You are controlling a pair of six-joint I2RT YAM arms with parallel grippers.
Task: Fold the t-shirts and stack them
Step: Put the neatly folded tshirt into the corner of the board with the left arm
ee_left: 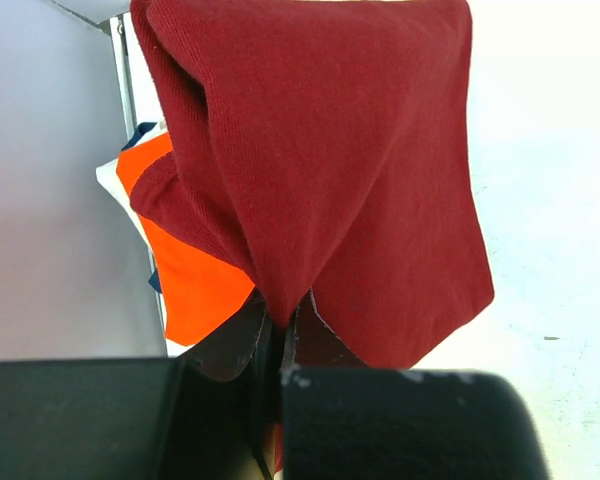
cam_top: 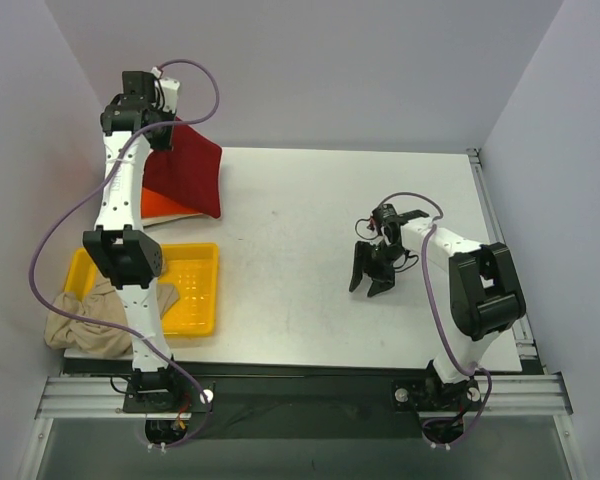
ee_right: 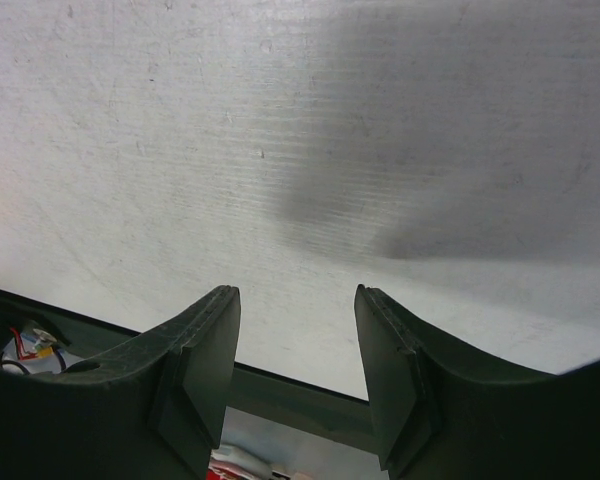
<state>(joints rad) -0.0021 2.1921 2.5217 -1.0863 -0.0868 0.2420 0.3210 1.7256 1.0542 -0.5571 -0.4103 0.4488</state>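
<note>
Left hand (ee_left: 280,335) pinching the dark red t-shirt (ee_left: 330,150), cloth hanging above the orange t-shirt (ee_left: 195,275) at the far left of the desk (cam_top: 310,210), right hand (cam_top: 372,272) spread, holding nothing, beige t-shirt (cam_top: 80,322) slumped across the left of the yellow tray (cam_top: 198,285)

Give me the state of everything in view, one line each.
Red shirt: bunched, pinched at one edge, draped over the orange shirt.
Orange shirt: lying flat under the red one.
Beige shirt: crumpled, partly in the tray, spilling off its left end.
Tray: on the table, right part bare.
Left gripper: shut on the red shirt.
Right gripper: open, empty, over bare table.
</note>
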